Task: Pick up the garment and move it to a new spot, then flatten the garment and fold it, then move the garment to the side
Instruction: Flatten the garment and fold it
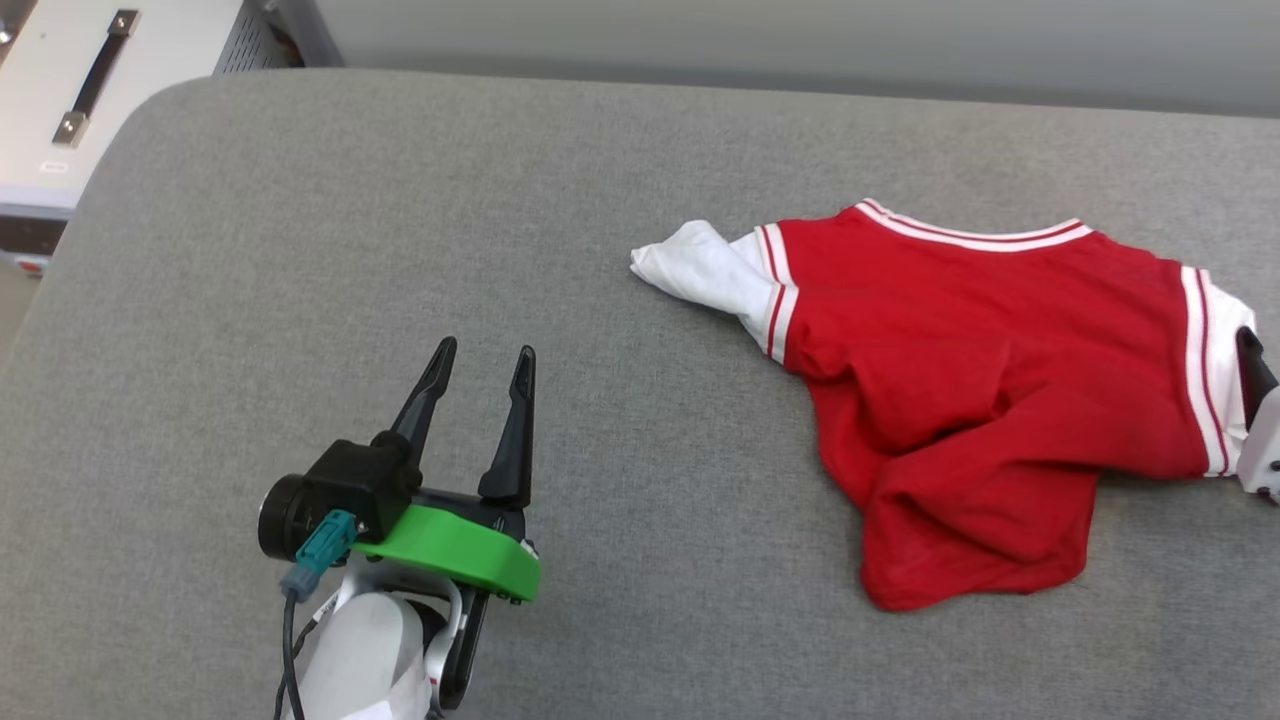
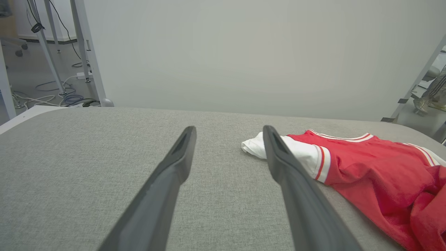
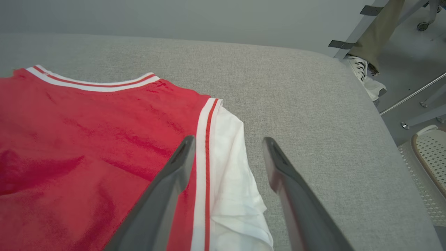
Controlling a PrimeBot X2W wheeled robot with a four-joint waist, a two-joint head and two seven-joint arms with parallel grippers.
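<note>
Garment (image 1: pixel 960 380) lay crumpled on counter (image 1: pixel 400 200). Left pincer (image 1: pixel 487 350) gaped empty, well apart. Right pincer (image 3: pixel 229 140) gaped over white sleeve (image 3: pixel 231 181), gripping nothing. Best approach looked like pinching both shoulders and pulling flat.

A white cabinet (image 1: pixel 40 100) with a black handle (image 1: pixel 97 75) stands beside the grey table (image 1: pixel 300 250).

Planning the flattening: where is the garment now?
Head view: the garment lies crumpled on the right half of the grey surface, its right-hand sleeve at the right gripper.

My right gripper (image 3: pixel 228 143) spreads wide, fingers straddling the red jersey's (image 3: pixel 87 132) white sleeve (image 3: pixel 230 181) on the grey cushion (image 3: pixel 313 104).
</note>
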